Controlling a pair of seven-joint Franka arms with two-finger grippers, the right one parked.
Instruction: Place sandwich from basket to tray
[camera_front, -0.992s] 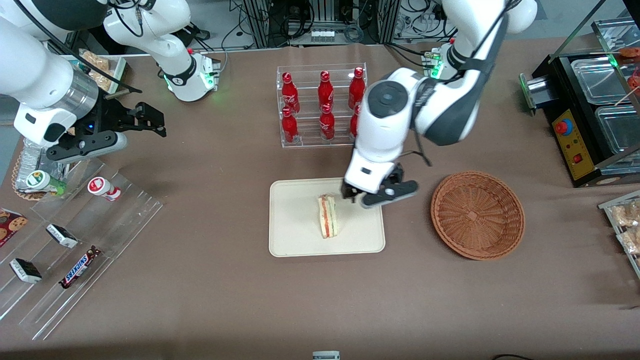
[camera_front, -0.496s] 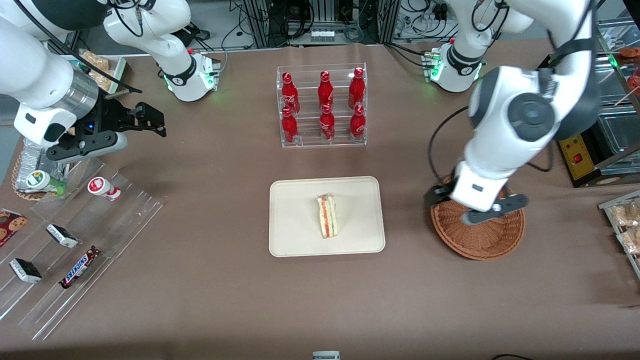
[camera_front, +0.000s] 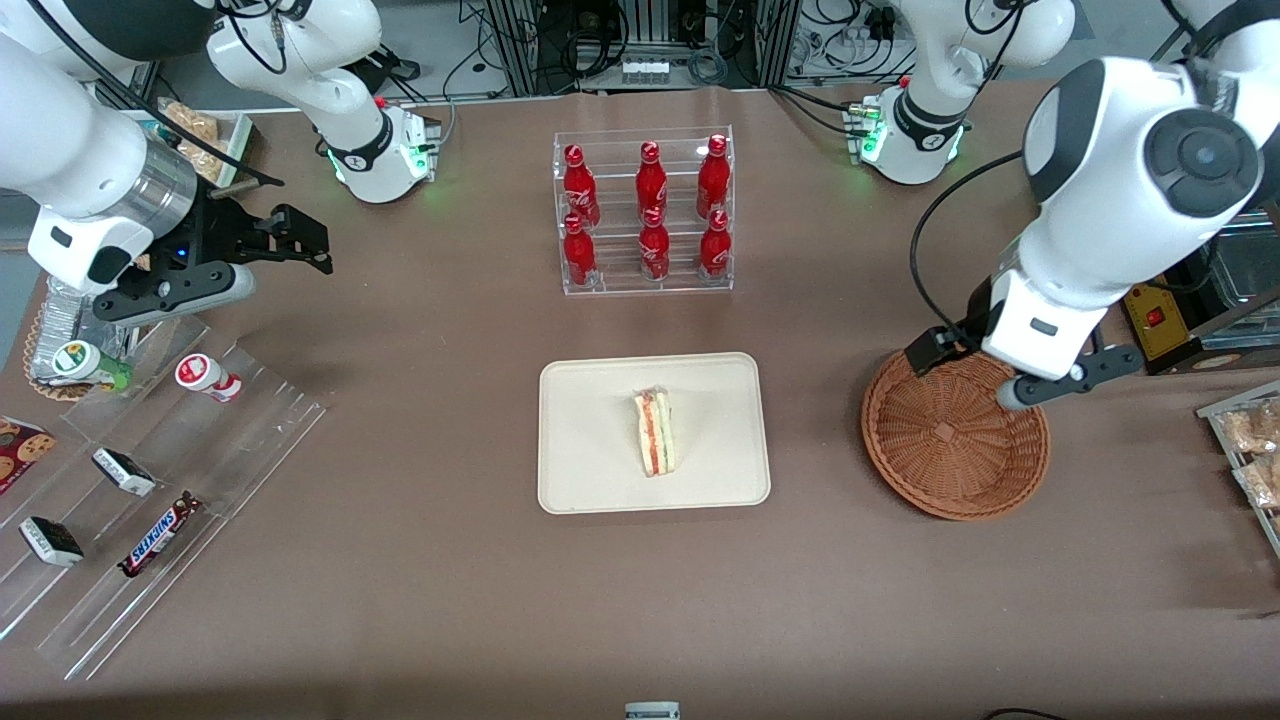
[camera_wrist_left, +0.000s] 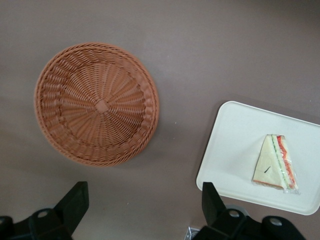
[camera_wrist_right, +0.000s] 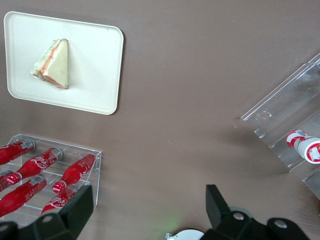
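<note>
Wicker basket (camera_front: 955, 432) sits empty on the brown bench (camera_front: 420, 560), toward the working arm's end; its woven floor is fully exposed in the left wrist view. Sandwich (camera_front: 655, 432) stands on edge near the middle of the cream tray (camera_front: 590, 490), wrapped, filling edge visible, well clear of the rim. Claw (camera_front: 1020, 375) hangs raised above the basket's rim on the side farther from the front camera, fingers (camera_wrist_left: 75, 202) spread and holding nothing. Judgement: transfer looks complete; the spread, empty claw well apart from the tray suits a retreat posture, leaving the sandwich undisturbed. Rack of red bottles (camera_front: 645, 210) stands farther from the camera than the tray, untouched.
</note>
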